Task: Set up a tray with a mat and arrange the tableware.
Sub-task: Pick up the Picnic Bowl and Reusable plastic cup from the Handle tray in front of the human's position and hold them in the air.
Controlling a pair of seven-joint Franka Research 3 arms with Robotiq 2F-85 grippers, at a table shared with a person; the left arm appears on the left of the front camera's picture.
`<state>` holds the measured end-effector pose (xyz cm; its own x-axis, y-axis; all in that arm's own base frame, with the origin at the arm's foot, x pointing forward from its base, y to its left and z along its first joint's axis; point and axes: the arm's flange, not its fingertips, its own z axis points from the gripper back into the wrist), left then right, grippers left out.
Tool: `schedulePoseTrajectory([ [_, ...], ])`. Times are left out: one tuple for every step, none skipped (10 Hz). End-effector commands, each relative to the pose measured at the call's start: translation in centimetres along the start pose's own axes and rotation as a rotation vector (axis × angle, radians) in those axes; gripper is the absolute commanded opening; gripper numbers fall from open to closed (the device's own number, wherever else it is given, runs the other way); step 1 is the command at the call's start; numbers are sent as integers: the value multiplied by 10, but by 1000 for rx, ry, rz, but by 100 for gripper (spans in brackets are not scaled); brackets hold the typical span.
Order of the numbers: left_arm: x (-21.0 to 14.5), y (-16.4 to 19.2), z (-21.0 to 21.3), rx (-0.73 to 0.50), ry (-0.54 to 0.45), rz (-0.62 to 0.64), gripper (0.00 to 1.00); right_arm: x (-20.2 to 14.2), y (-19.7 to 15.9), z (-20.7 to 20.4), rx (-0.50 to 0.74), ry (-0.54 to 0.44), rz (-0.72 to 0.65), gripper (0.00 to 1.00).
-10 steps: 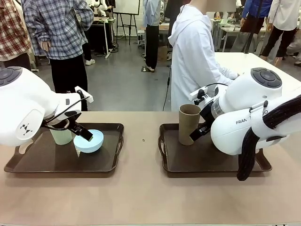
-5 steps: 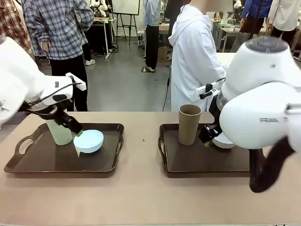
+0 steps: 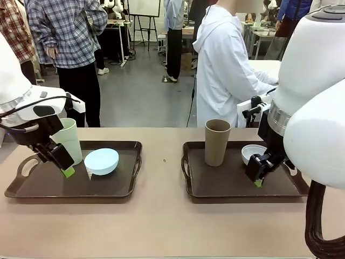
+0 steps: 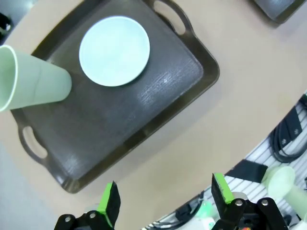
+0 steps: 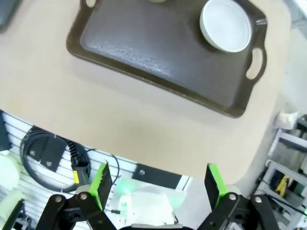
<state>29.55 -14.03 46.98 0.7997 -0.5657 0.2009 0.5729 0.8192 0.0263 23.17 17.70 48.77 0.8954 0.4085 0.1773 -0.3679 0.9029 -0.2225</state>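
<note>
On the left dark tray [image 3: 32, 190] [image 4: 158, 96] a pale green cup [image 3: 69, 140] [image 4: 29, 84] stands beside a light blue bowl [image 3: 101, 161] [image 4: 114, 51]. My left gripper [image 3: 62, 163] [image 4: 164, 199] hangs open and empty high over the bare tabletop in front of that tray. The right tray [image 3: 226, 189] [image 5: 144, 43] carries a brown cup [image 3: 217, 141] and a white bowl [image 3: 253, 154] [image 5: 226, 25]. My right gripper [image 3: 259, 177] [image 5: 157, 181] is open and empty high over the bare tabletop in front of the right tray. I see no mat in either tray.
A person in a white coat [image 3: 226, 70] stands at the table's far side, turned away. Bare tabletop [image 3: 161, 221] runs between the trays and along the near edge. Cables [image 5: 53, 158] lie below that edge.
Both arms have lifted and drawn back from the tableware. The left gripper moved left off the blue bowl; the right moved right, uncovering the white bowl.
</note>
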Motion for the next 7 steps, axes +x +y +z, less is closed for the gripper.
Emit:
schedulePoseTrajectory([
  [-4,-1,3,-3,10,-1,100,-5,1,4,-2,6,-2,100],
  [13,30,-18,-163,6,13,100,22,-37,-9,90,-3,-108,100],
  [19,55,-19,-248,-10,33,100,26,-67,-7,119,-8,-183,100],
  [19,75,-15,-350,-61,75,100,17,-101,0,171,-10,-257,100],
  [18,92,-11,-463,-120,96,100,2,-133,6,245,-57,-335,100],
  [6,108,0,-562,-191,134,100,-19,-161,7,392,-117,-409,100],
  [-13,116,5,-617,-268,187,100,-42,-184,4,479,-155,-482,100],
])
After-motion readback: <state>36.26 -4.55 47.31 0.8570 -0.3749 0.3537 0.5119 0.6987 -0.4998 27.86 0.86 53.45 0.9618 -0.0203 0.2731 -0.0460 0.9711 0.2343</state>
